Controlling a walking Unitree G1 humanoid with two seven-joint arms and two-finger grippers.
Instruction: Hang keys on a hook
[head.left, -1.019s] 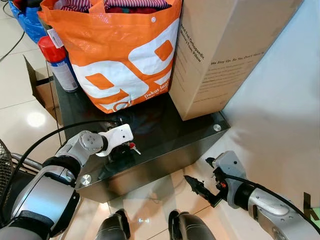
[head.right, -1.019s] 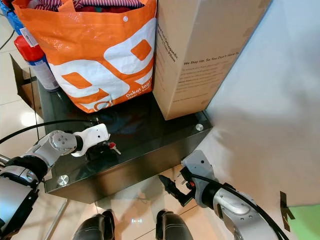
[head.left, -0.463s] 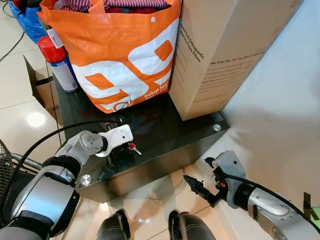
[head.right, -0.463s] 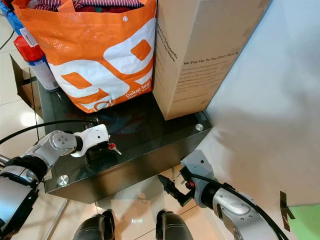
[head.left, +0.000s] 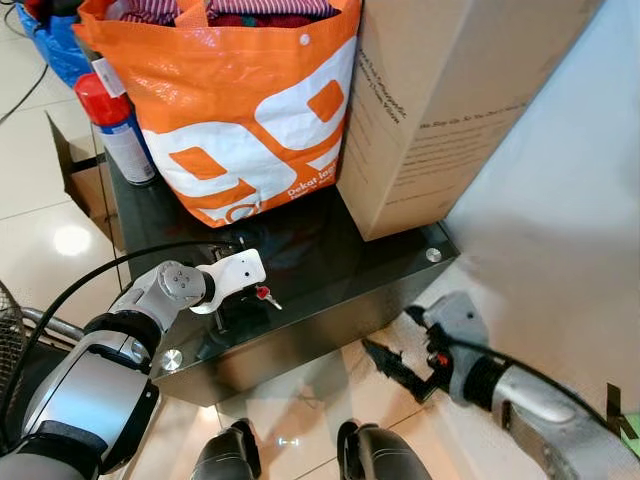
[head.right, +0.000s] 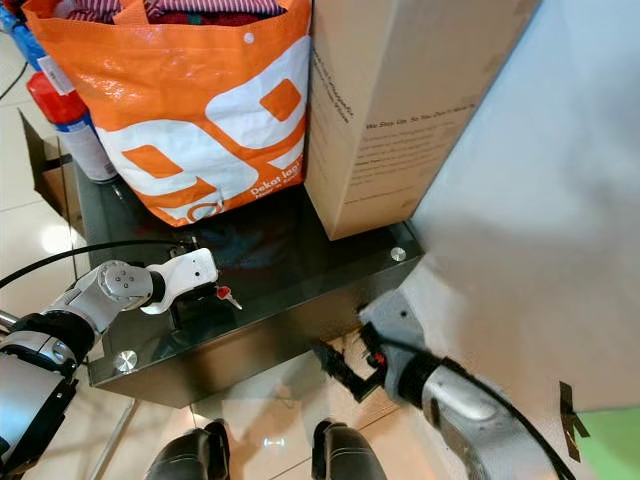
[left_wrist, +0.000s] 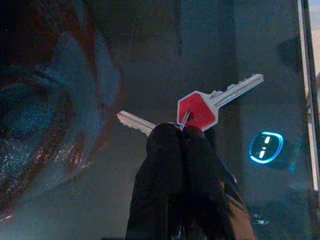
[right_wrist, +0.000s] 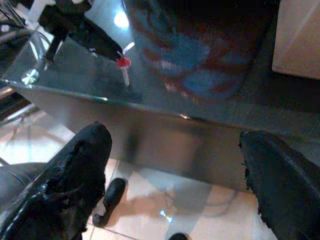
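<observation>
On the low dark glass table (head.left: 330, 250) we count, from largest to smallest, one tall cardboard box (head.left: 450, 90), one orange shopping bag (head.left: 240, 100) just beside it, one red-capped spray can (head.left: 115, 125) at the bag's far left, and one small bunch of keys (left_wrist: 200, 107) near the table's front edge. We see two keys on the bunch: one with a red head (left_wrist: 197, 109), its blade pointing away from the fingers, and one plain silver key (left_wrist: 134, 121) splaying off to the other side. The left gripper (head.left: 238, 300) sits directly on the keys, its two black fingers (left_wrist: 175, 150) pressed together on the ring where the keys join, so that the blades fan out beyond the fingertips, just over the glass or touching it; we cannot tell which. The long axis of the red key runs roughly crosswise to the fingers. The right gripper (head.left: 390, 365) hangs below the table's front edge over the tiled floor (head.left: 290, 410), its two fingers spread wide apart and holding nothing; we see the keys well apart from it across the glass. We judge the left arm to be the one doing the work, with the bunch ready to be lifted; we see no hook here
</observation>
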